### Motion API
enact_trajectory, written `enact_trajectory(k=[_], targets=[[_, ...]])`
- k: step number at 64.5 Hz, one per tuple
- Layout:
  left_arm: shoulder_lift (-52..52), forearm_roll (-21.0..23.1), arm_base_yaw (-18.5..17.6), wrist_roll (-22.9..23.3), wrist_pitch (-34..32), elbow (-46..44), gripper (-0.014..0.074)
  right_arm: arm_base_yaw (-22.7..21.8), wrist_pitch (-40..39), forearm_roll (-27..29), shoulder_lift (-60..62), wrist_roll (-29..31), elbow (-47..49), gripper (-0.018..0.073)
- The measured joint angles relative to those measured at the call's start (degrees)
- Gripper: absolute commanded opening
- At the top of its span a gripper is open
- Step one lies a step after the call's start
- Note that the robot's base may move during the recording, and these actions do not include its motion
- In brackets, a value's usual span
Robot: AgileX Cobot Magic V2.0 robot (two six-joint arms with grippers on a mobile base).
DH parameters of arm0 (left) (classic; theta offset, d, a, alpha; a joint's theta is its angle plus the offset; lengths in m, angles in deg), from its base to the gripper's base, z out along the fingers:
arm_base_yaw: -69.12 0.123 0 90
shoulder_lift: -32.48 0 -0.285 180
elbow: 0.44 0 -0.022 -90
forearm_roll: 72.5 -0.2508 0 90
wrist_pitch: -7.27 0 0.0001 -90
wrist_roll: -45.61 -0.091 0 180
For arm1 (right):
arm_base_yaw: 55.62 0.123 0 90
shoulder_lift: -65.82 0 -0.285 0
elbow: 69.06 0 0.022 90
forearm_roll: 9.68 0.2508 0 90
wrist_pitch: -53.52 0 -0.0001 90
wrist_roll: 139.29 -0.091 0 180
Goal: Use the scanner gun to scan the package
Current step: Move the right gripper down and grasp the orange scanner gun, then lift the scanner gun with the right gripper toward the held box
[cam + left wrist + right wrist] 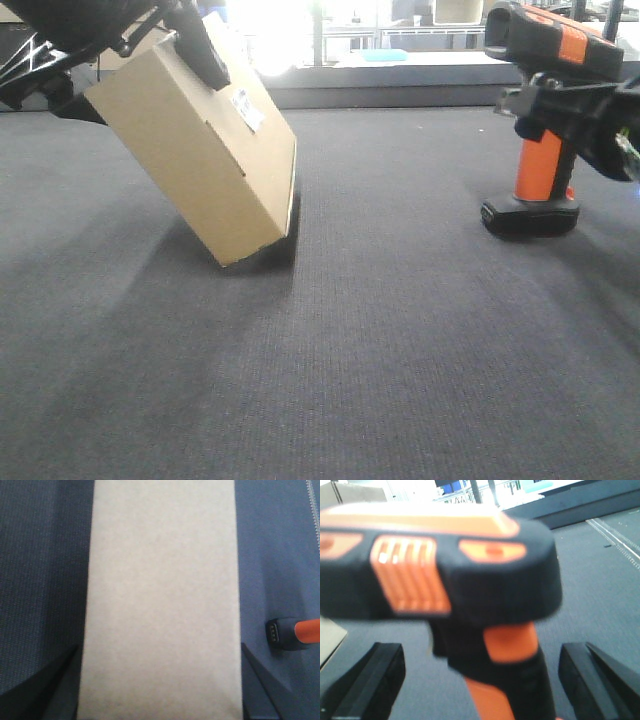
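Observation:
The package (pixel 200 150), a tan cardboard box with a small white label (pixel 247 108), hangs tilted at the left with its lower edge down at the carpet. My left gripper (pixel 140 75) is shut on its upper end. In the left wrist view the package (pixel 160 600) fills the space between both fingers (pixel 62 680). The scanner gun (pixel 545 150) stands upright on its black base at the right. My right gripper (pixel 548 118) straddles its orange handle (pixel 512 680), open, with a gap on each side of the fingers (pixel 370 680).
Dark grey carpet (pixel 400 340) covers the floor. A low dark ledge (pixel 400 95) runs along the back under bright windows. The scanner's base (pixel 282 634) lies to the right of the box in the left wrist view.

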State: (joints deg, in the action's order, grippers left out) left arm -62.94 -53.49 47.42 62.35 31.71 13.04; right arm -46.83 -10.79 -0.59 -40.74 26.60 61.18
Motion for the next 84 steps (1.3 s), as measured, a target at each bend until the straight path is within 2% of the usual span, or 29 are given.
enact_trajectory(k=[20, 53, 59, 72, 84], targets=[[0.0, 0.0, 0.0, 0.0, 0.0, 0.0, -0.0038, 0.0, 3.54, 2.17, -0.03, 0.0, 4.15, 0.0531], [0.0, 0.0, 0.0, 0.0, 0.0, 0.0, -0.0038, 0.0, 3.56, 2.8, -2.27, 0.0, 4.93, 0.0524], [0.0, 0.0, 0.0, 0.0, 0.0, 0.0, -0.0038, 0.0, 3.56, 2.8, -2.27, 0.0, 4.93, 0.0473], [0.0, 0.0, 0.0, 0.0, 0.0, 0.0, -0.0038, 0.0, 3.15, 2.8, -2.67, -0.1, 5.02, 0.0276], [0.0, 0.0, 0.0, 0.0, 0.0, 0.0, -0.0038, 0.0, 2.1, 2.8, -3.16, -0.1, 5.02, 0.0171]])
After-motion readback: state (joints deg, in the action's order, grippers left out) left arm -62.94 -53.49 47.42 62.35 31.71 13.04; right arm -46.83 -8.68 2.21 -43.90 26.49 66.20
